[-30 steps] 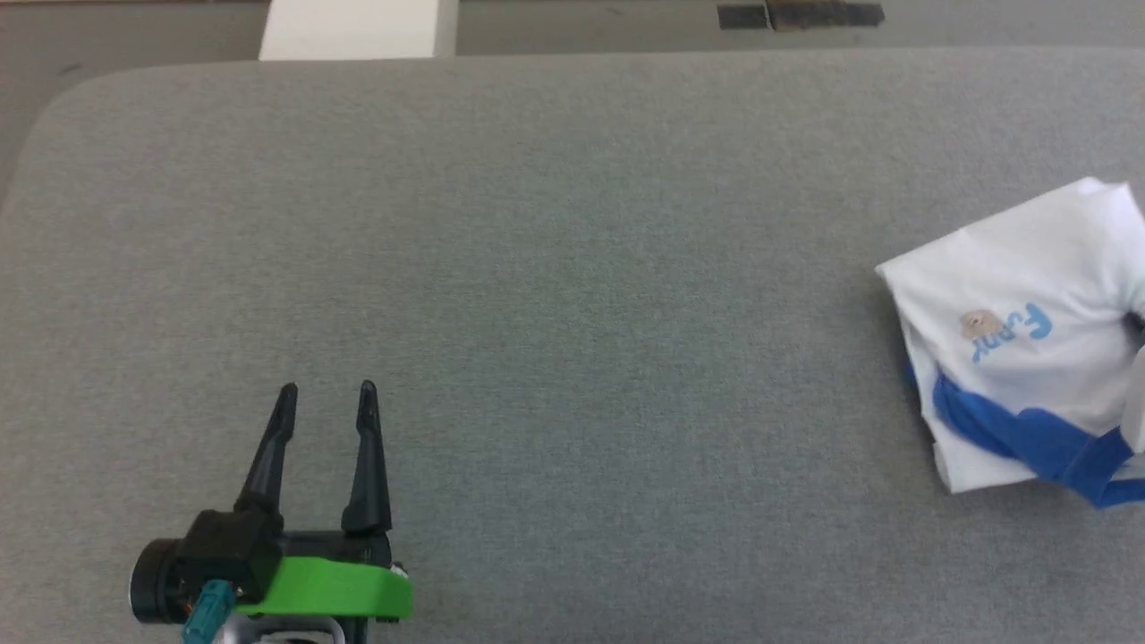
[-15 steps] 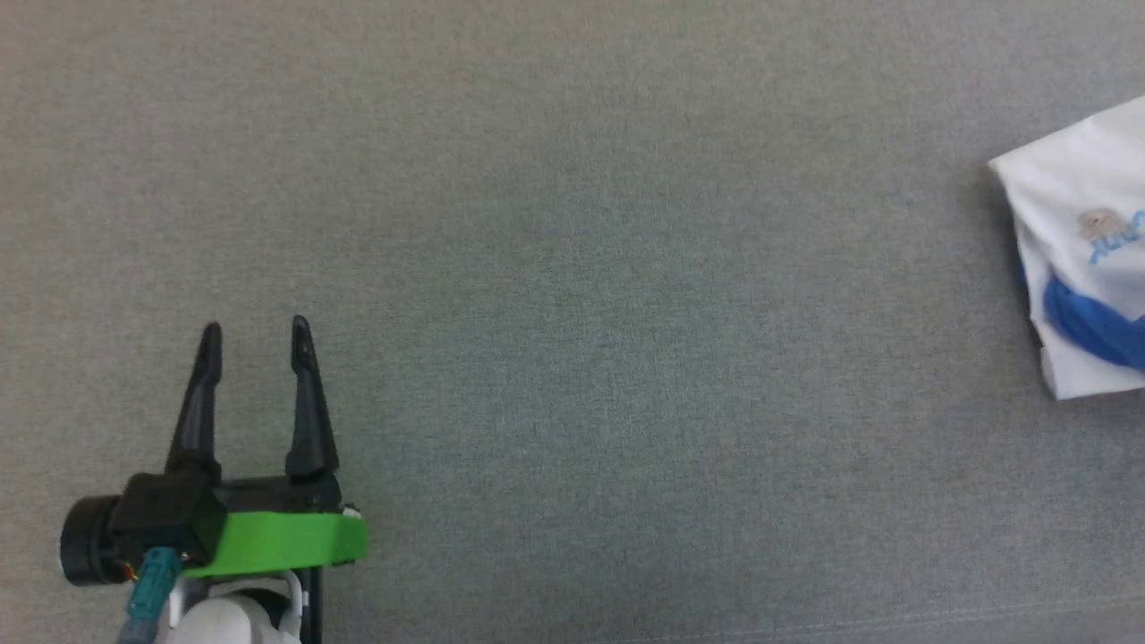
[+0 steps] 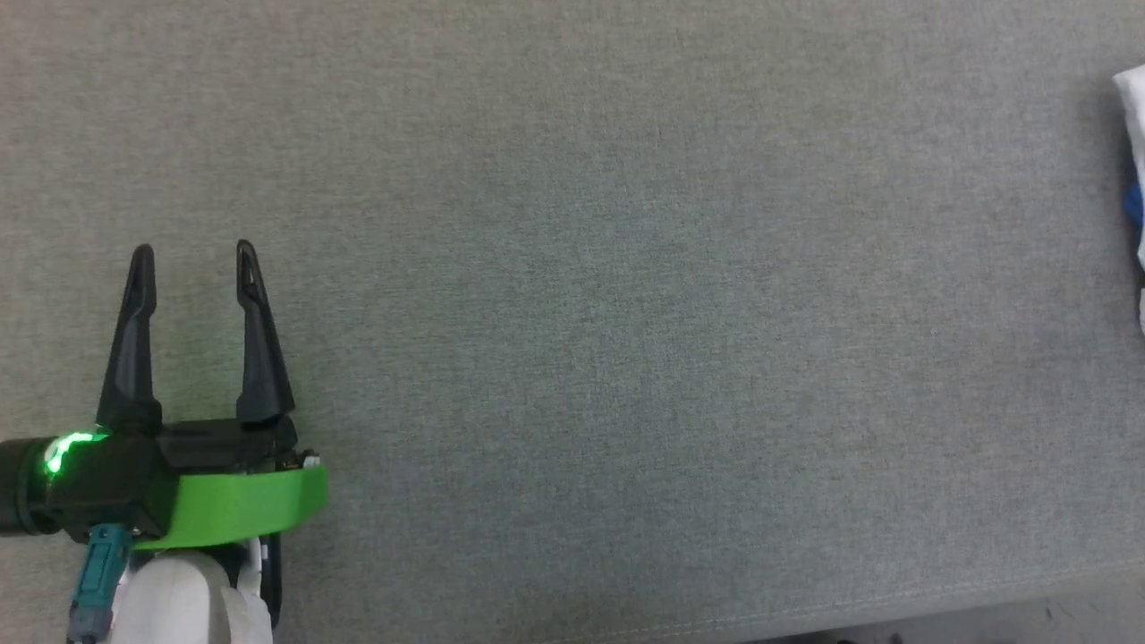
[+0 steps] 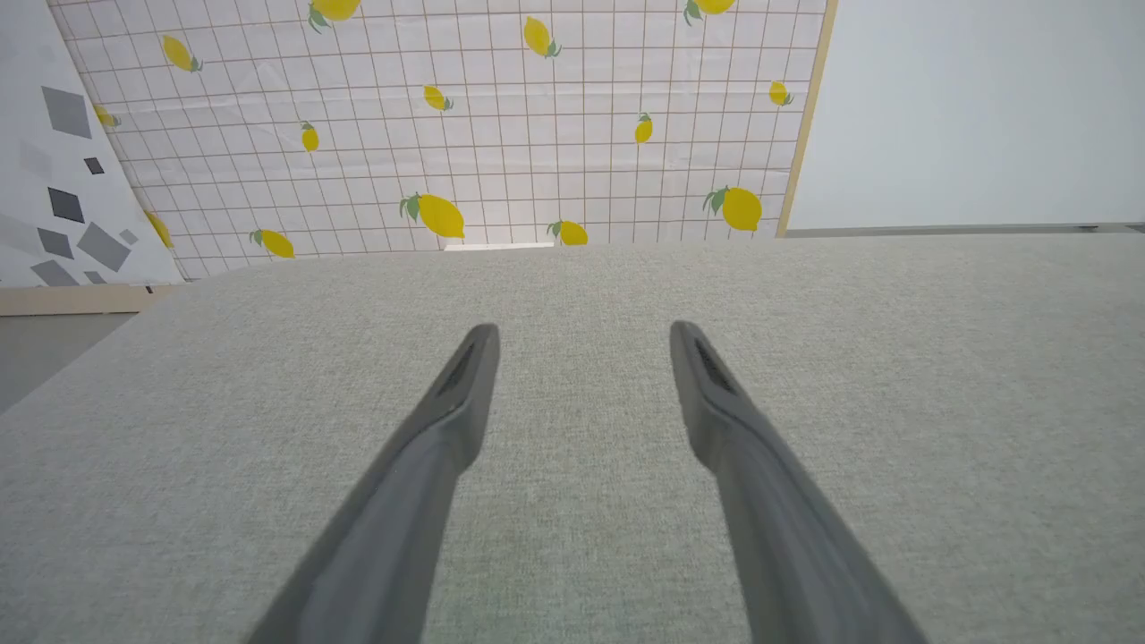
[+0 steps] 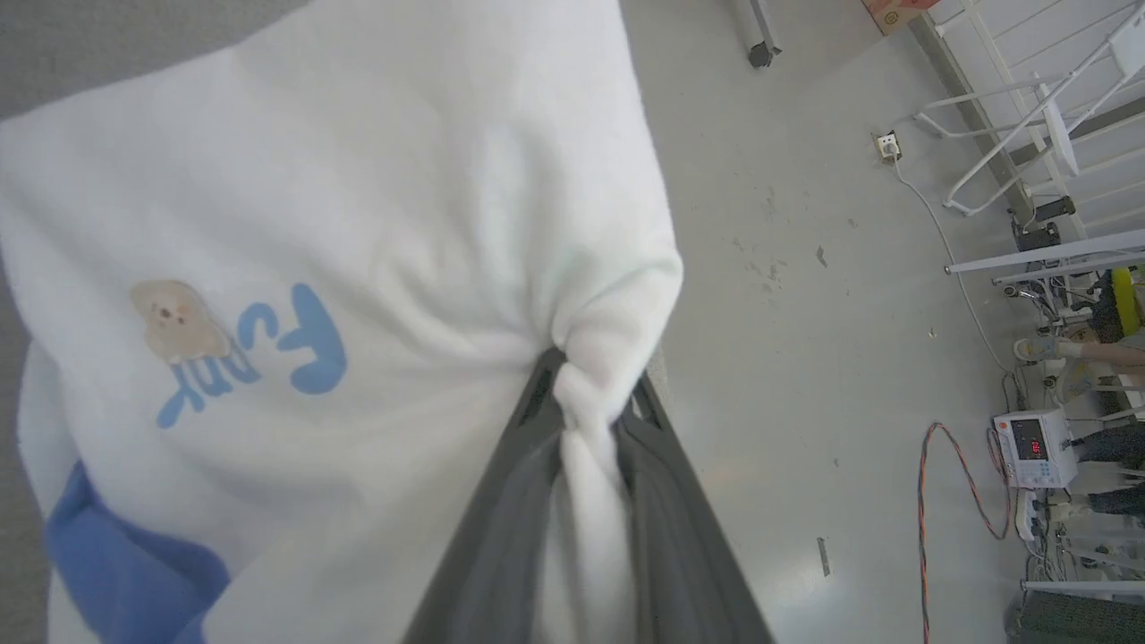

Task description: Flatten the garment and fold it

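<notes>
A grey fabric worktop (image 3: pixel 626 313) is being backed on its far side by a lemon-printed grid sheet (image 4: pixel 501 134); a pale floor (image 5: pixel 805 268) is being crossed by an orange cable (image 5: pixel 920 510).

Even, soft light; slight blur.

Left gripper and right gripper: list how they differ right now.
The left gripper has its jaws wide apart, while the right gripper has its jaws pinched close together. The left gripper holds nothing, with bare grey surface showing between its fingers, while the right gripper clamps a bunched fold of the white cloth of the garment. Both have two long, dark, tapering fingers.
</notes>
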Available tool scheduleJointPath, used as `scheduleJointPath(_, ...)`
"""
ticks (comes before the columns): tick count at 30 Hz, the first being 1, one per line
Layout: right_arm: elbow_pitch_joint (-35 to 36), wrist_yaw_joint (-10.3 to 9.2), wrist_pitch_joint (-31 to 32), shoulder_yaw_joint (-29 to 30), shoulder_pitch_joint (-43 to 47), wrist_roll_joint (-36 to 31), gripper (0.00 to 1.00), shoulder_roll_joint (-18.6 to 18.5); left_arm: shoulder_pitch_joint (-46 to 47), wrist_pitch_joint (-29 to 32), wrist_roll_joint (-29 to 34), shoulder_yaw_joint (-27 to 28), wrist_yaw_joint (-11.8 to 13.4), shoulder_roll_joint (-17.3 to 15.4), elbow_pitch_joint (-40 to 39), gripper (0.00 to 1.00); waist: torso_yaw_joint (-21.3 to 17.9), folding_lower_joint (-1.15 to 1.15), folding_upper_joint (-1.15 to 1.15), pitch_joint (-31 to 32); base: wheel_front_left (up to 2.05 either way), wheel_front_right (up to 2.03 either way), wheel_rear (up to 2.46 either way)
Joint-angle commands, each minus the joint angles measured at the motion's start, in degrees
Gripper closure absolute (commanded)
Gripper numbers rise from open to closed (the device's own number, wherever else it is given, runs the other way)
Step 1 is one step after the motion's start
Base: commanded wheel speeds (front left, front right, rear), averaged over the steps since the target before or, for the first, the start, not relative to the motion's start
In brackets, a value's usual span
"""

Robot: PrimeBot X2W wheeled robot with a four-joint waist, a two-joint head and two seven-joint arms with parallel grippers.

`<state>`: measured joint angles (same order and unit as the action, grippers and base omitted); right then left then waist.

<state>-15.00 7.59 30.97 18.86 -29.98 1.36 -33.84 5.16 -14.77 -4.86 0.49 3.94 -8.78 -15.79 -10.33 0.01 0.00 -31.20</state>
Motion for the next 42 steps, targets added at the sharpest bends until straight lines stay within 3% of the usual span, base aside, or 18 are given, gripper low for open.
scheduleJointPath(1,-0.7,-0.10,-1.0,0.5,-1.1,-0.8,1.00,-0.6,1.1,-0.2,0.6,0.2,0.1,-0.5,-0.6,0.00,-1.5,-0.01,0.00,-2.5,0.00,0.00,0.00)
scheduleJointPath(18,-9.0,-0.10,-8.8,5.1,-4.9,-8.5,0.98,-0.9,0.5,-0.2,2.7,2.2,0.4,-3.0,-4.9,0.00,-3.4,-0.01,0.00,-6.8,0.00,0.00,0.00)
scheduleJointPath(20,-10.0,-0.10,-9.6,5.4,-5.2,-9.2,0.65,-0.6,0.3,-0.2,2.7,2.3,0.5,-3.1,-5.0,0.00,-3.5,-0.01,0.00,-6.9,0.00,0.00,0.00)
scheduleJointPath(21,-10.4,-0.10,-9.9,5.5,-5.4,-9.5,0.60,-0.4,0.3,-0.2,2.7,2.4,0.5,-3.1,-5.0,0.00,-3.5,-0.01,0.00,-6.9,0.00,0.00,0.00)
scheduleJointPath(22,-10.9,-0.10,-10.3,5.6,-5.6,-9.9,0.15,-0.2,0.2,-0.2,2.8,2.5,0.7,-3.1,-5.1,0.00,-3.6,-0.01,0.00,-6.9,0.00,0.00,0.00)
scheduleJointPath(23,-11.3,-0.10,-10.7,5.7,-5.7,-10.2,0.00,-0.1,0.2,-0.2,2.8,2.6,0.9,-3.0,-5.1,0.00,-3.6,-0.01,0.00,-6.9,0.00,0.00,0.00)
scheduleJointPath(33,-14.8,-0.10,-13.4,6.6,-7.1,-12.3,0.00,0.7,0.7,-0.2,3.0,2.6,2.0,-2.1,-4.4,0.00,-2.9,-0.01,0.00,-4.8,0.00,0.00,0.00)
scheduleJointPath(42,-15.4,-0.10,-17.7,6.0,-7.2,-12.7,0.00,2.5,0.4,-0.2,1.8,1.9,1.8,-0.3,-1.8,0.00,-1.1,-0.01,0.00,2.1,0.00,0.00,0.00)
